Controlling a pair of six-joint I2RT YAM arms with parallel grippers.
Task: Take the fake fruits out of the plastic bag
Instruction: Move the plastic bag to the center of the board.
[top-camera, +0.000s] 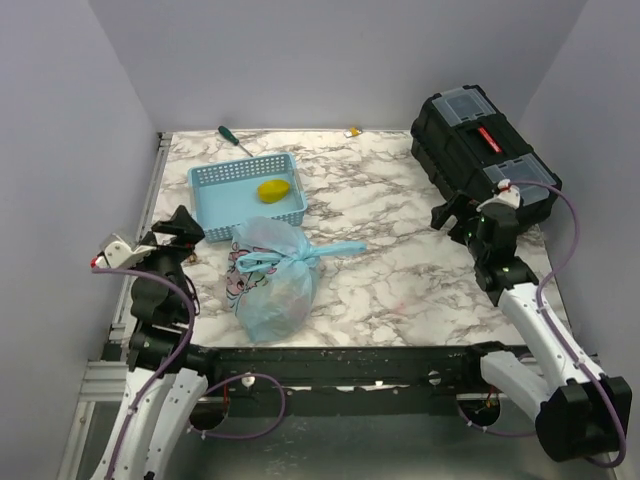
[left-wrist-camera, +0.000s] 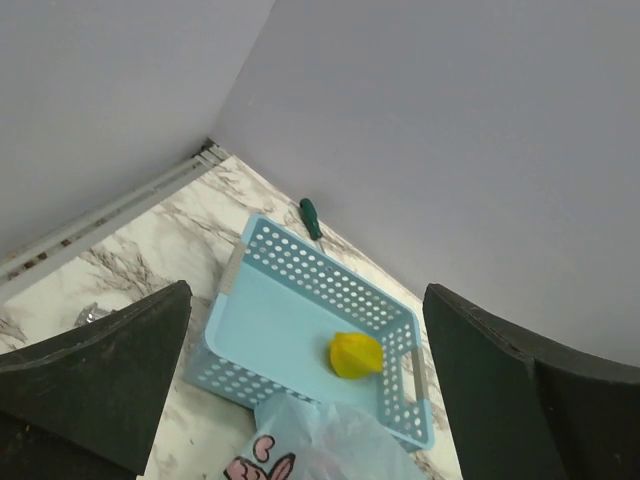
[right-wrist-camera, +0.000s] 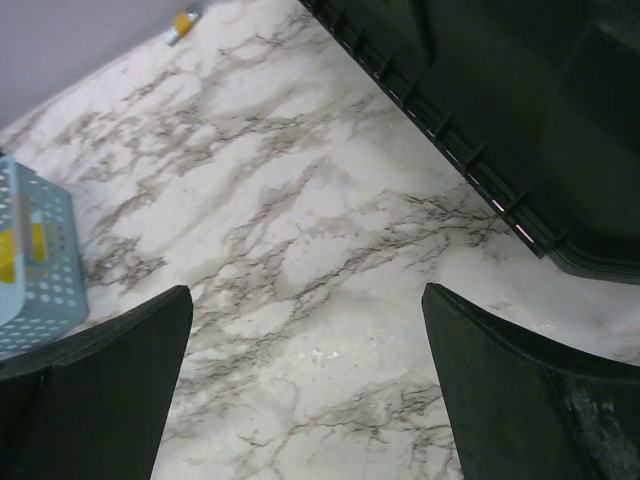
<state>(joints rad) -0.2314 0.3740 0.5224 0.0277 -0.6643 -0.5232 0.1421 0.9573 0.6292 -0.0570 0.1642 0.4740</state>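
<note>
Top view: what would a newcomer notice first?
The bulging light-blue plastic bag with a cartoon print sits at front left, by the left arm. Just behind it, a light-blue basket holds one yellow fruit. A big black toolbox fills the far right corner.

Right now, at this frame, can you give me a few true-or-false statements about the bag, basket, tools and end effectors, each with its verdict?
1. A yellow fruit lies inside the light-blue basket. True.
2. The plastic bag sits inside the basket. False: it rests on the table, on the basket's near side.
3. The left end effector and right end effector are both open and empty. True.
4. The green-handled screwdriver lies in the basket. False: it lies on the table beyond the basket, near the far wall.
5. The black toolbox stands on the left arm's side. False: it stands on the right arm's side.
</note>
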